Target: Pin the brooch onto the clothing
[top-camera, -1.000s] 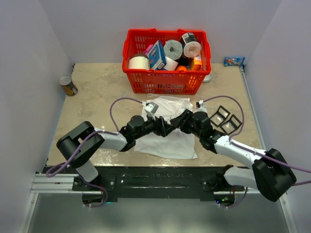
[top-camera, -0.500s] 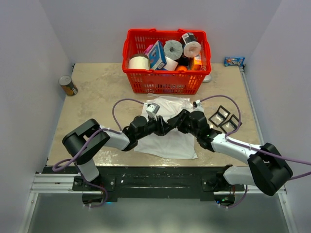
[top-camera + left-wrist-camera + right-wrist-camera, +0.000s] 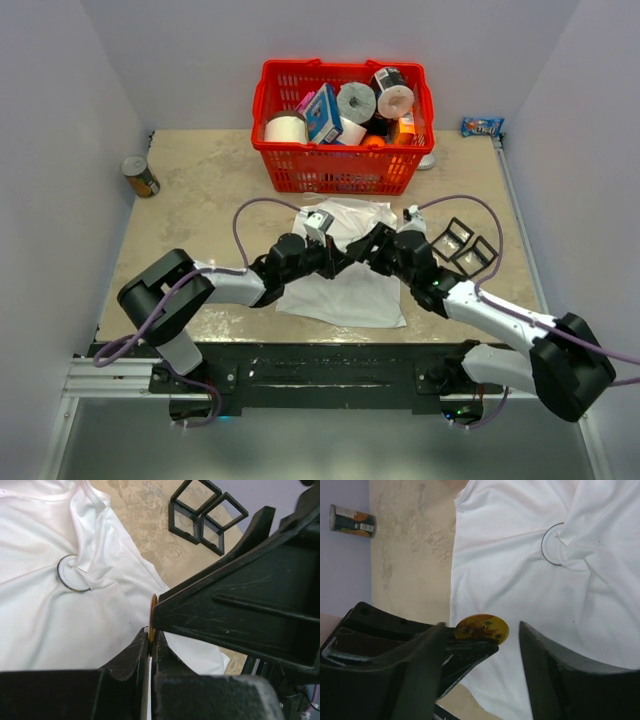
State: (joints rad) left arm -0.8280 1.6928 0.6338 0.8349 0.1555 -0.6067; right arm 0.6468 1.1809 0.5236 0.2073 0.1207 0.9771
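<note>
The white T-shirt [image 3: 340,290] lies spread on the table between the arms, and both grippers meet just above it. My left gripper [image 3: 150,638] is shut on the brooch [image 3: 482,628], a small orange-gold disc seen edge-on [image 3: 153,614] in the left wrist view. My right gripper [image 3: 482,630] is open, with one finger on each side of the disc; the left one looks close to its rim. A dark ring [image 3: 70,577] sits on the shirt [image 3: 45,625] with fabric bunched through it, and it shows in the right wrist view as well [image 3: 551,550].
A red basket [image 3: 340,165] filled with paper rolls and boxes stands behind the shirt. Two black square frames [image 3: 462,245] lie to the shirt's right. A can [image 3: 140,176] stands at the far left and a blue packet [image 3: 481,126] at the far right.
The left jaws have closed on the brooch and the right jaws have spread apart. Both grippers stay together over the shirt, with only small shifts of the arms.
</note>
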